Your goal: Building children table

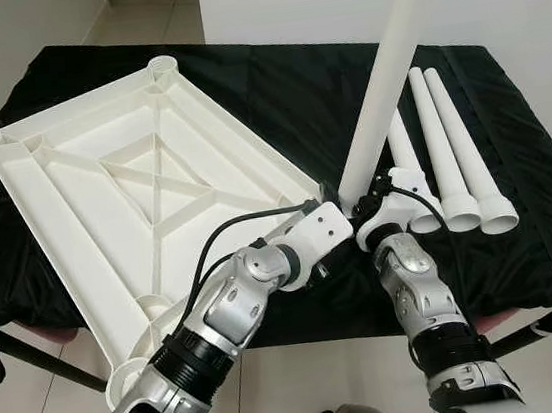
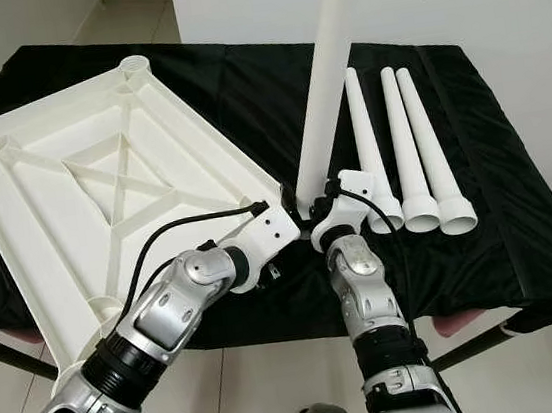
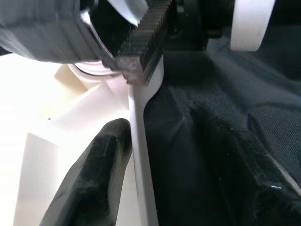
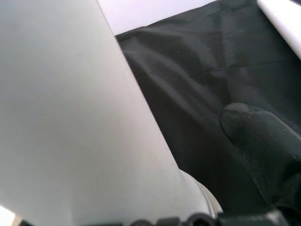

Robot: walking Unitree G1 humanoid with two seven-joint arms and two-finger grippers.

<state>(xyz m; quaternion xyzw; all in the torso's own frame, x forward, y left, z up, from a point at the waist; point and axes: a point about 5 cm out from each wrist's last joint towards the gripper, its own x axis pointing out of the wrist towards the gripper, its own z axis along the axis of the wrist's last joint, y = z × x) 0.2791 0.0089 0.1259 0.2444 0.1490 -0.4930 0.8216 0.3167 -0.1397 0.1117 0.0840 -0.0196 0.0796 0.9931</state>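
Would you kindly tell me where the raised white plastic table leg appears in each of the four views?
Left eye view: the raised white plastic table leg slants from the top edge down to the tabletop's near corner.
Right eye view: it rises just left of three lying white legs.
Left wrist view: I cannot tell it apart.
Right wrist view: its pale shaft covers the left side.
Shared landmark: black cloth.

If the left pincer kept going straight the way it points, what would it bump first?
Probably the right pincer holding the raised table leg, just ahead. The left pincer already straddles the tabletop's rim.
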